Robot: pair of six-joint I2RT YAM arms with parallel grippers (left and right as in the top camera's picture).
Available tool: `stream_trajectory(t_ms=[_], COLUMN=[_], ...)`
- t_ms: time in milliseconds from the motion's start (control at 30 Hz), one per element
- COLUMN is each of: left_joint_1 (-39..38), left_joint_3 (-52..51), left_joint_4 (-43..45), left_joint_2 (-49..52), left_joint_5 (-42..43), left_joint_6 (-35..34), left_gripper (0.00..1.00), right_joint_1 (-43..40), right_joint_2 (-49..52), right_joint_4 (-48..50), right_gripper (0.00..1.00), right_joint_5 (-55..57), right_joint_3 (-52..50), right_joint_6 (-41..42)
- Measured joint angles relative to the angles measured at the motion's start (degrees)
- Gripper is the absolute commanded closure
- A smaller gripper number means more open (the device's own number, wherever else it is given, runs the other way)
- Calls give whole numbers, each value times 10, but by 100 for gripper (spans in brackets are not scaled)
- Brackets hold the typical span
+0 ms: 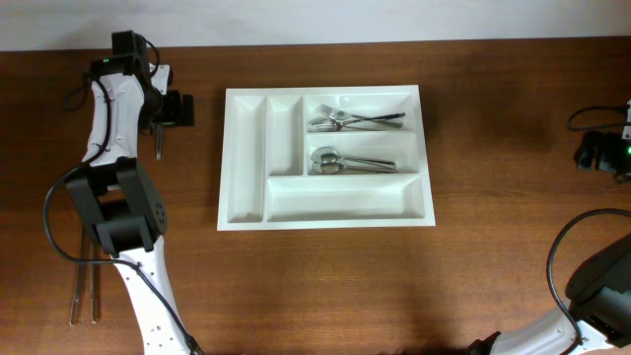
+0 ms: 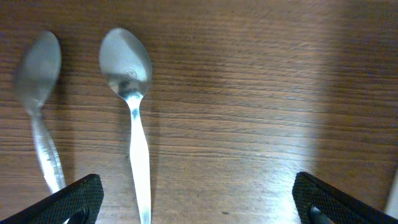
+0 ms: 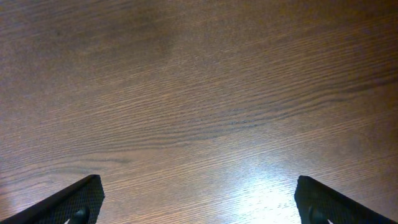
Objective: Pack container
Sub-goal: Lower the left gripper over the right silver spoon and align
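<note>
The container [image 1: 245, 158], a white compartmented tray, lies mid-table. Its top right compartment holds forks [image 1: 350, 119] and the compartment below holds spoons [image 1: 340, 161]; the other compartments look bare. My left gripper [image 1: 163, 110] hovers left of the tray over two loose spoons. In the left wrist view it [image 2: 199, 208] is open, one spoon [image 2: 134, 93] running its handle between the fingers near the left one, the other spoon [image 2: 37, 81] further left. My right gripper [image 1: 601, 150] is open at the far right edge, with only bare wood under it [image 3: 199, 205].
Two thin long metal utensils [image 1: 84, 291] lie at the lower left beside the left arm's base [image 1: 118, 212]. The wooden table [image 1: 493, 266] runs to a pale wall along the far edge. Cables loop at the right edge [image 1: 567, 261].
</note>
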Motion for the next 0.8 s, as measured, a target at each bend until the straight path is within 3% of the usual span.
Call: stream_trajectory(t_ms=[800], left_joint_1=[24], left_joint_3=[0], left_joint_4=[5], left_joint_2=[14], left_joint_5=[6], left_joint_6=[-8], left_gripper=[1], right_joint_1=[0], right_joint_2=[0], right_joint_4=[0], right_gripper=[1], right_joint_5=[0], right_joint_3=[0], right_joint_6=[0])
